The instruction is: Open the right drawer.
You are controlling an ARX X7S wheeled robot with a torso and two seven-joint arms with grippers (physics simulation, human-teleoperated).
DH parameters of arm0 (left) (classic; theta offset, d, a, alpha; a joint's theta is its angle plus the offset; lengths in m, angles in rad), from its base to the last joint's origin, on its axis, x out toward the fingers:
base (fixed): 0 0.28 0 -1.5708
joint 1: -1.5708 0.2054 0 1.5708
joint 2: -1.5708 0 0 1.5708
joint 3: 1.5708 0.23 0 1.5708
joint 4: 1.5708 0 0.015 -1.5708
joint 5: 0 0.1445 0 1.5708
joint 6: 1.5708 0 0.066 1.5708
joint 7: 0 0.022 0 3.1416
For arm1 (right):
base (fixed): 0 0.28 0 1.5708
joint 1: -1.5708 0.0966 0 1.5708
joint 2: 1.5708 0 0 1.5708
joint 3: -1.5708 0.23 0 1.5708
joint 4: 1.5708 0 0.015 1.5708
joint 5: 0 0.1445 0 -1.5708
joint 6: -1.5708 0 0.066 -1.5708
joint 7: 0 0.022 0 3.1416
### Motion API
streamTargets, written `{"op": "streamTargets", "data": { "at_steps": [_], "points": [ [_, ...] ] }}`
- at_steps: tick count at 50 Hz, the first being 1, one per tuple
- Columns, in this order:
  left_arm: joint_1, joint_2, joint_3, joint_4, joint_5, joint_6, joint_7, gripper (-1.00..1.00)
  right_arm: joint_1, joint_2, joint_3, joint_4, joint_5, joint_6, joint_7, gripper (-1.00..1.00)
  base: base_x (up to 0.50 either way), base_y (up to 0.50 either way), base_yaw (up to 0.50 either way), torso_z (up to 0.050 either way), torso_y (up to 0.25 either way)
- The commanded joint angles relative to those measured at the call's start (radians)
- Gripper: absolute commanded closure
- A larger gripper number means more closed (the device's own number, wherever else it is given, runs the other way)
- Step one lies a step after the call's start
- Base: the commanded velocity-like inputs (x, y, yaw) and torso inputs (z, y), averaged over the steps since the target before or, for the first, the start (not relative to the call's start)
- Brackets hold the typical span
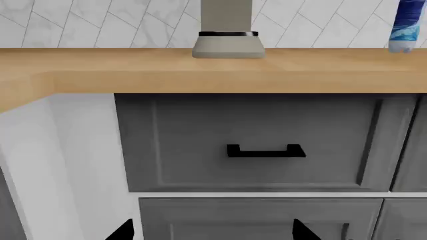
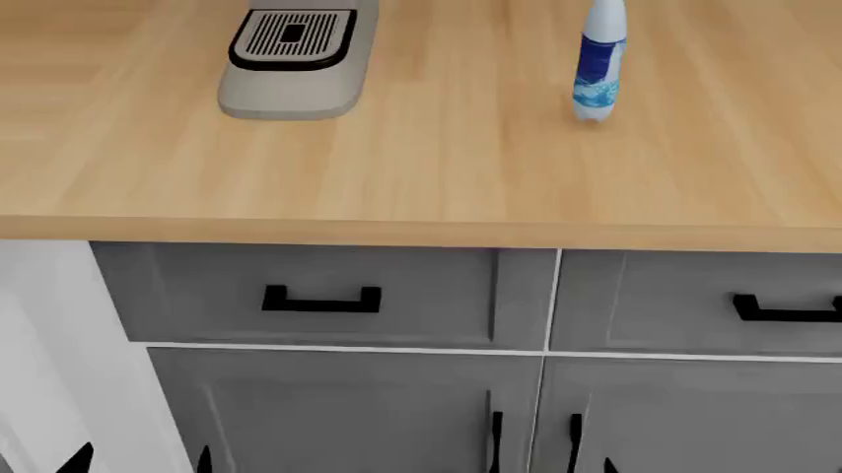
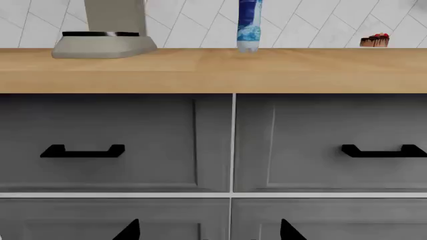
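Observation:
The right drawer (image 2: 658, 301) is a grey recessed-panel front under the wooden counter, fully shut, with a black U-shaped handle (image 2: 787, 308). It also shows in the right wrist view (image 3: 313, 142) with its handle (image 3: 383, 150). The twin left drawer (image 2: 197, 296) is shut too. My left gripper (image 1: 213, 231) is open and empty, facing the left drawer's handle (image 1: 265, 151) from a distance. My right gripper (image 3: 209, 231) is open and empty, facing the seam between the two drawers, well back from them. Only fingertips show.
A wooden countertop (image 2: 435, 187) overhangs the drawers. On it stand a grey coffee machine (image 2: 292, 59), a blue-and-white bottle (image 2: 598, 64) and a small cake slice (image 3: 373, 41). Grey cabinet doors with vertical black handles (image 2: 496, 439) sit below. A white panel (image 2: 53, 345) is at left.

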Motion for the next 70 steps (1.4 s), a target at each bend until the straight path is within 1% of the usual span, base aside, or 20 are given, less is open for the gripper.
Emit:
{"op": "streamTargets", "data": {
  "at_steps": [1, 2, 3, 4, 10, 13, 25, 26, 29, 31, 47, 52, 70],
  "points": [
    [0.000, -0.012, 0.014, 0.000, -0.012, 0.000, -0.014, -1.00, 0.000, 0.009, -0.013, 0.000, 0.000, 0.000, 0.013, -1.00, 0.00, 0.00, 0.00, 0.000, 0.000],
    [0.005, -0.017, 0.018, -0.017, -0.032, 0.048, -0.009, -1.00, 0.000, 0.009, -0.013, -0.003, 0.007, 0.002, 0.015, -1.00, 0.00, 0.00, 0.00, 0.000, 0.000],
    [0.004, -0.022, 0.022, 0.001, -0.035, 0.020, -0.019, -1.00, -0.001, 0.015, -0.021, -0.004, 0.012, 0.003, 0.024, -1.00, 0.00, 0.00, 0.00, 0.000, 0.000],
    [0.003, -0.025, 0.022, -0.005, -0.044, 0.022, -0.024, -1.00, 0.002, 0.020, -0.026, 0.018, 0.017, -0.020, 0.029, -1.00, 0.00, 0.00, 0.00, 0.000, 0.000],
    [0.007, -0.042, 0.046, 0.001, -0.051, 0.029, -0.045, -1.00, -0.003, 0.038, -0.050, -0.010, 0.034, -0.001, 0.051, -1.00, 0.00, 0.00, 0.00, 0.000, 0.000],
    [0.005, -0.047, 0.054, -0.001, -0.052, 0.028, -0.055, -1.00, 0.002, 0.046, -0.053, 0.015, 0.047, -0.023, 0.054, -1.00, 0.00, 0.00, 0.00, 0.000, 0.000],
    [0.003, -0.067, 0.077, -0.005, -0.077, 0.032, -0.072, -1.00, 0.002, 0.066, -0.077, 0.011, 0.064, -0.025, 0.080, -1.00, 0.00, 0.00, 0.00, 0.000, 0.000],
    [0.001, -0.068, 0.078, -0.008, -0.079, 0.030, -0.074, -1.00, 0.003, 0.066, -0.080, -0.005, 0.062, -0.002, 0.086, -1.00, -0.05, -0.27, 0.00, 0.000, 0.000],
    [0.004, -0.072, 0.085, 0.000, -0.083, 0.027, -0.078, -1.00, 0.004, 0.071, -0.083, 0.014, 0.064, -0.022, 0.090, -1.00, -0.05, -0.30, 0.00, 0.000, 0.000],
    [0.005, -0.075, 0.091, 0.012, -0.091, 0.007, -0.076, -1.00, 0.002, 0.074, -0.088, -0.005, 0.063, -0.006, 0.095, -1.00, -0.05, -0.41, 0.00, 0.000, 0.000],
    [0.001, -0.092, 0.116, -0.017, -0.112, 0.034, -0.085, -1.00, 0.001, 0.094, -0.109, -0.007, 0.080, -0.011, 0.116, -1.00, -0.07, -0.48, 0.00, 0.000, 0.000],
    [0.002, -0.100, 0.124, 0.006, -0.121, 0.012, -0.090, -1.00, 0.001, 0.099, -0.117, -0.006, 0.085, -0.012, 0.122, -1.00, 0.00, -0.41, 0.00, 0.000, 0.000],
    [0.001, -0.115, 0.145, -0.002, -0.138, 0.029, -0.108, -1.00, 0.000, 0.117, -0.138, -0.020, 0.101, -0.006, 0.142, -1.00, 0.11, -0.41, 0.00, 0.000, 0.000]
  ]
}}
